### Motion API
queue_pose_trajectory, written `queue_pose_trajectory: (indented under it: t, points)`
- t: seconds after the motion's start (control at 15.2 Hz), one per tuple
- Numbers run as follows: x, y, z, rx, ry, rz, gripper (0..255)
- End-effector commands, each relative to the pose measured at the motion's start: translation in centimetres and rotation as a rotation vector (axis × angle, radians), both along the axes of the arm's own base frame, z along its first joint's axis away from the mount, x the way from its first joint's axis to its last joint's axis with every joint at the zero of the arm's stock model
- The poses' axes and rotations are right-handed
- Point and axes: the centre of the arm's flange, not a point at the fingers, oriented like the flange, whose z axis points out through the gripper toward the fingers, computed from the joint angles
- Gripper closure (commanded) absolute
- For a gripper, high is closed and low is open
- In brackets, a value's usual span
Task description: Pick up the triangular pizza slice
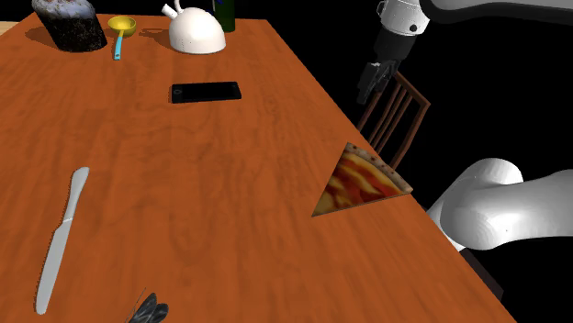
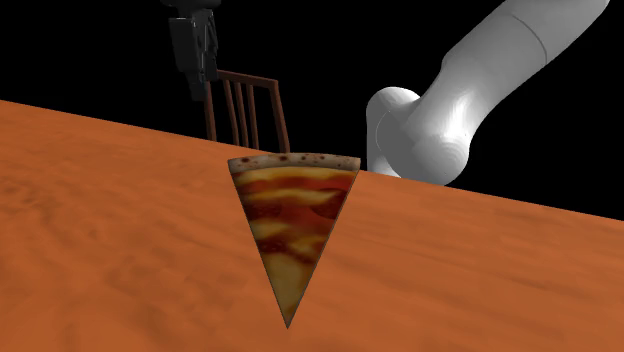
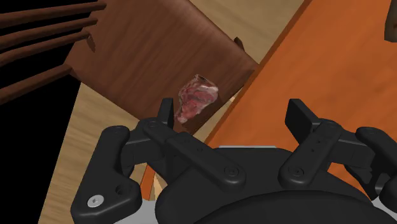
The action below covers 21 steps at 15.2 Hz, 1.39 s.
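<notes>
The triangular pizza slice (image 1: 363,182) (image 2: 293,220) lies flat at the table's edge on the shoulder view's right. Its crust sits along the edge and its tip points inward over the table. My black gripper (image 1: 372,83) (image 2: 195,50) hangs in the air beyond that edge, above the wooden chair (image 1: 395,115) (image 2: 245,110), well apart from the slice and higher than it. In the wrist view the gripper (image 3: 232,114) is open, its fingers (image 3: 167,111) standing wide apart with nothing held between them.
A pinkish-red meat-like lump (image 3: 197,98) rests on the chair seat (image 3: 165,51) below the gripper. On the table (image 1: 230,183) lie a black phone (image 1: 206,92), a knife (image 1: 60,239), a white teapot (image 1: 196,32), a yellow spoon (image 1: 121,27) and a dark cake (image 1: 69,23).
</notes>
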Motion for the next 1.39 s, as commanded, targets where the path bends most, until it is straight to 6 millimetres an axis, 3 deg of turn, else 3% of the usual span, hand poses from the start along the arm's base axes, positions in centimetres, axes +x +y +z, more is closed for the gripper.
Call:
queue_pose_trajectory:
  t: [0.0,0.86,1.32]
  points:
    - [0.0,0.0,0.0,0.0,0.0,0.0,0]
    - [-8.4,11.1,-0.3,0.141,0.155,0.129,0]
    - [-8.7,11.4,-3.4,0.146,0.16,0.133,0]
